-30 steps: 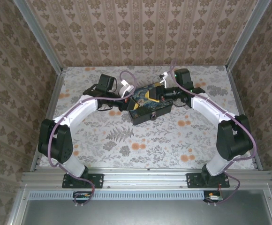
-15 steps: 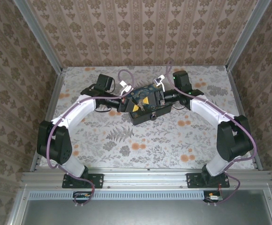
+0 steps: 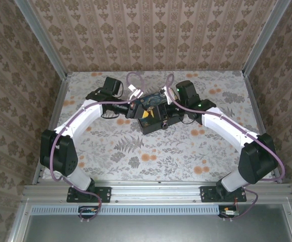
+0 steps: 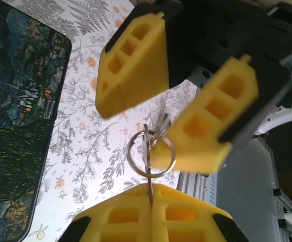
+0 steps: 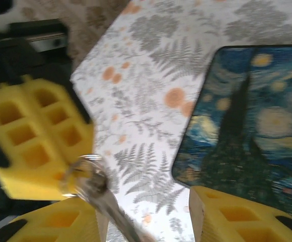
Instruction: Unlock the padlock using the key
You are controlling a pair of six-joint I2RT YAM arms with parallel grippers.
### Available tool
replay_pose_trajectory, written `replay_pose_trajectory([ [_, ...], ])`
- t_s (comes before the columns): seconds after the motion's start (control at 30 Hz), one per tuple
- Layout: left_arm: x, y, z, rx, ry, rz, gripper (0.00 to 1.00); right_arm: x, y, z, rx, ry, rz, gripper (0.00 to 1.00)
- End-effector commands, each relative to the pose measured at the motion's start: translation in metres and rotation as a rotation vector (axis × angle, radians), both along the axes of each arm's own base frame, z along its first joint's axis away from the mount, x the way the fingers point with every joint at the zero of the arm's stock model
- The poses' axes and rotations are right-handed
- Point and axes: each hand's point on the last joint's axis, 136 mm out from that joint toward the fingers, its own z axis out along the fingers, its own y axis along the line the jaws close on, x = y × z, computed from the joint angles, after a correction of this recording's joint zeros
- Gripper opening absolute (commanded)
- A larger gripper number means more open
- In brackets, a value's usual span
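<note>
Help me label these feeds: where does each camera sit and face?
Top external: above and behind, looking down at the table; left arm and right arm show.
Left wrist: looks past left fingers, shut on the key, toward right fingers.
Right wrist: looks past open right fingers toward left fingers.
Both wrist views share the key ring and box lid.

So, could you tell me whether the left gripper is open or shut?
Shut: the left gripper has its yellow fingers pressed together, pinching the blade of the key between them.
</note>
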Motion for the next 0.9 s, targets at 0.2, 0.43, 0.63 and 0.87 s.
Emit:
replay_pose_trajectory([
  [0.2,-0.006,0.001,-0.002,0.024,0.029,-0.02,0.0,0.021,-0.035,0.012,-0.011,-0.109,-0.225,0.46],
  [0.43,-0.007,0.0,-0.006,0.039,0.052,-0.033,0.0,-0.017,-0.008,0.018,0.053,-0.102,0.019,0.5],
  [0.63,-0.018,-0.008,-0.01,0.04,0.087,-0.084,0.0,-0.039,0.012,0.03,0.091,-0.128,0.16,0.53],
  [0.87,-0.024,-0.014,-0.008,0.034,0.085,-0.11,0.0,-0.03,0.025,0.013,0.016,-0.13,0.157,0.54],
])
